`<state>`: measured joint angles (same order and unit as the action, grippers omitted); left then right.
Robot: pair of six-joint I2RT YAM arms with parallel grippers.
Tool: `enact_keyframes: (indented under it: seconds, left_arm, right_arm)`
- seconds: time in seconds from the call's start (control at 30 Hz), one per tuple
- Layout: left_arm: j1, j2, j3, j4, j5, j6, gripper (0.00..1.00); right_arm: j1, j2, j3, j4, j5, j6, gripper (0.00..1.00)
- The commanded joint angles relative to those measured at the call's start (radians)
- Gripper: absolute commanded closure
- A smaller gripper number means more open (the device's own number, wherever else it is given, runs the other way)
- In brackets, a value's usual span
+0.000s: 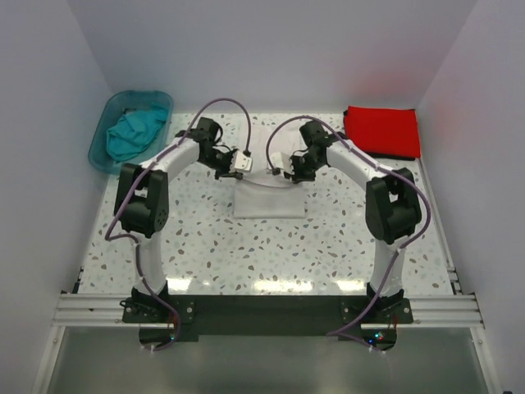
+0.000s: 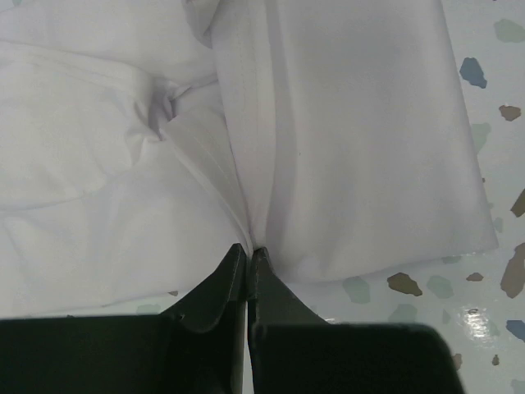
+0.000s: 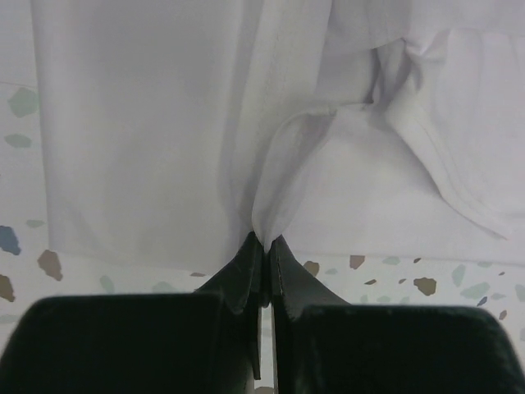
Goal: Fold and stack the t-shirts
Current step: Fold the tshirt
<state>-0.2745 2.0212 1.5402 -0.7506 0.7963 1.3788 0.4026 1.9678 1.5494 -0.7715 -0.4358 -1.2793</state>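
Both pincers clamped on the white tee, mid-fold by the look of it

The white t-shirt [image 1: 268, 199] sits in the middle of the table [image 1: 328, 246], long side running front to back. The left gripper [image 1: 239, 162] and right gripper [image 1: 283, 172] are each pinched shut on a ridge of cloth across its middle, so the rest of the shirt lies on both the near and far sides of the fingers. Neither arm is closer, since each has its own end. My guess is the next move lets go of that ridge. The wrists hide the gripped cloth from above, and I can't tell how many layers are pinched. The red t-shirt [image 1: 382, 130] lies folded at the far right, and the teal t-shirt [image 1: 135, 134] is bunched in the tub [image 1: 100, 146].
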Motion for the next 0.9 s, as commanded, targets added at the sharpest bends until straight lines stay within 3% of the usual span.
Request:
enact_keyframes:
  seconds: [0.0, 0.27, 0.43, 0.5, 0.53, 0.6, 0.7, 0.8, 0.87]
  left_arm:
    - [0.014, 0.042, 0.086, -0.009, 0.029, 0.039, 1.0]
    - [0.023, 0.143, 0.17, 0.055, -0.006, 0.009, 1.0]
    - [0.024, 0.178, 0.176, 0.126, -0.054, -0.055, 0.99]
    - [0.024, 0.178, 0.17, 0.175, -0.077, -0.095, 0.87]
    - [0.024, 0.178, 0.167, 0.215, -0.088, -0.116, 0.8]
    - [0.026, 0.171, 0.169, 0.256, -0.123, -0.19, 0.73]
    - [0.04, 0.137, 0.156, 0.327, -0.164, -0.274, 0.61]
    - [0.06, 0.064, 0.083, 0.474, -0.204, -0.43, 0.47]
    - [0.064, 0.021, 0.051, 0.482, -0.198, -0.446, 0.46]
  right_arm:
    - [-0.021, 0.057, 0.11, -0.049, -0.034, -0.041, 1.0]
    - [-0.047, 0.174, 0.231, -0.069, -0.024, -0.069, 1.0]
    - [-0.048, 0.197, 0.232, -0.011, 0.006, -0.054, 0.89]
    - [-0.05, 0.194, 0.229, 0.046, 0.017, -0.009, 0.83]
    - [-0.05, 0.189, 0.23, 0.085, 0.032, 0.023, 0.72]
    - [-0.051, 0.178, 0.221, 0.136, 0.055, 0.053, 0.67]
    - [-0.061, 0.14, 0.218, 0.242, 0.092, 0.124, 0.48]
    - [-0.082, 0.091, 0.247, 0.255, 0.105, 0.187, 0.44]
    - [-0.088, 0.057, 0.239, 0.236, 0.098, 0.198, 0.44]
